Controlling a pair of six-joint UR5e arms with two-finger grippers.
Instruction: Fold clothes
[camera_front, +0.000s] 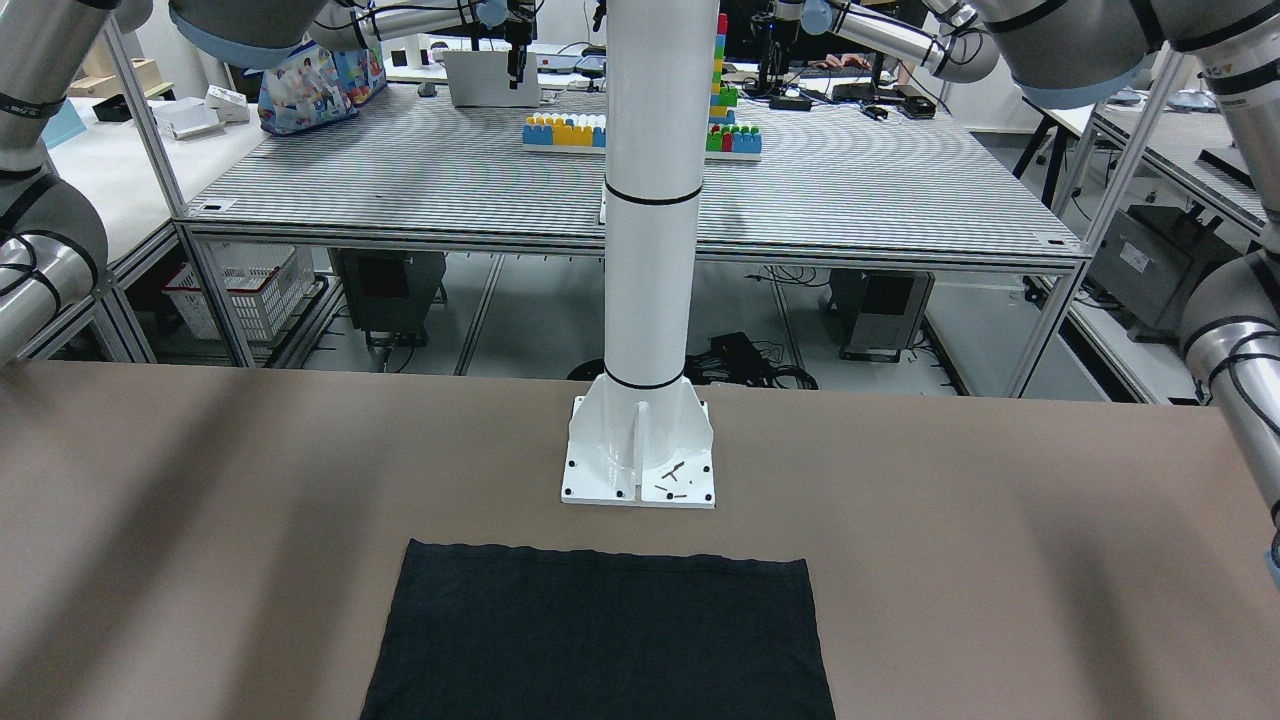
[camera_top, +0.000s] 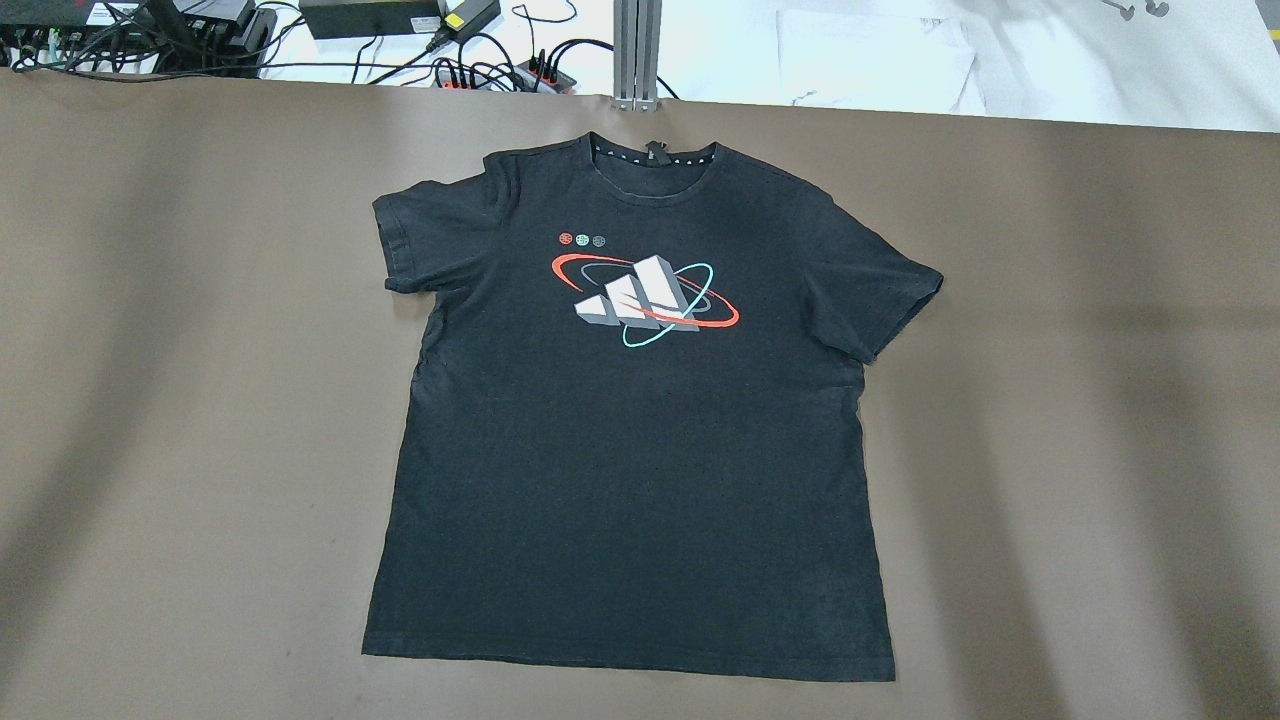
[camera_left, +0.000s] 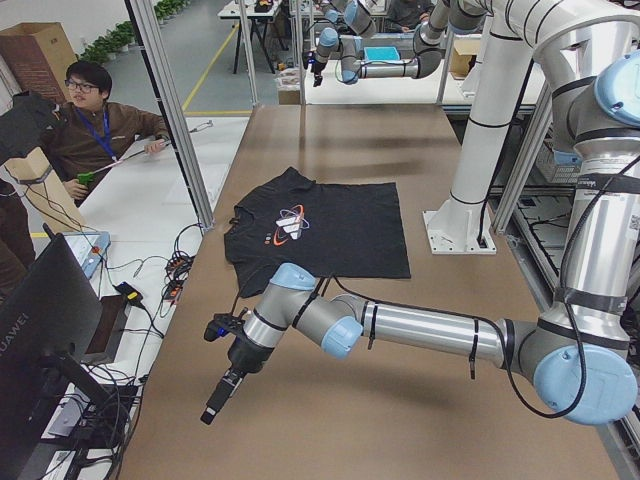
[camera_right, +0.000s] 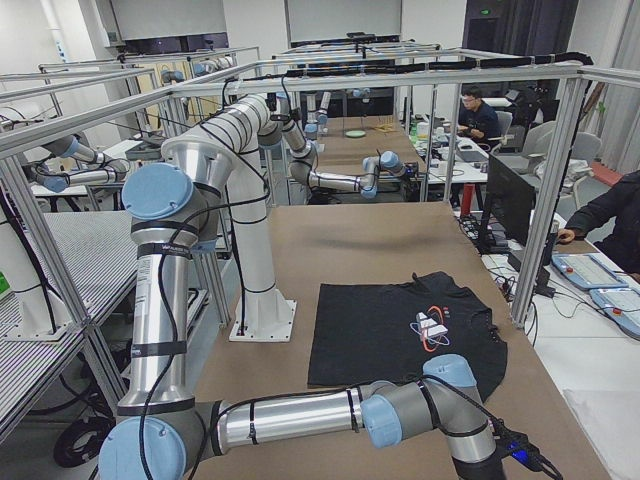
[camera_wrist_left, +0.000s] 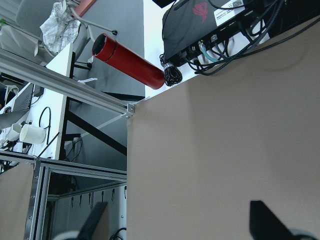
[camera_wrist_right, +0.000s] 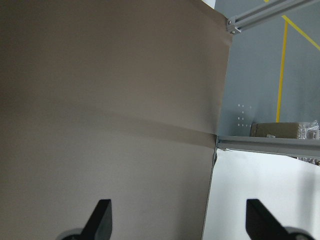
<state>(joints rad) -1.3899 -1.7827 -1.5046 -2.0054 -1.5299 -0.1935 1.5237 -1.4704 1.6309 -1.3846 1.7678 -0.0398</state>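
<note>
The clothes are one black T-shirt (camera_top: 640, 480) with a red, teal and grey chest print, lying flat and spread out, collar toward the table's far edge. It also shows in the front view (camera_front: 600, 630) and both side views (camera_left: 340, 235) (camera_right: 390, 335). My left gripper (camera_wrist_left: 180, 227) is open over bare table near the left end, well clear of the shirt; the left side view shows the left gripper (camera_left: 210, 410) pointing out at a slant. My right gripper (camera_wrist_right: 180, 222) is open above bare table by the right end's edge. Neither holds anything.
The white post's base plate (camera_front: 640, 470) stands just behind the shirt's hem. Cables and power bricks (camera_top: 480, 70) lie beyond the far edge. A person (camera_left: 90, 130) sits at a desk past the table, near a monitor (camera_left: 40, 330). A red bottle (camera_wrist_left: 130, 60) lies off the left corner.
</note>
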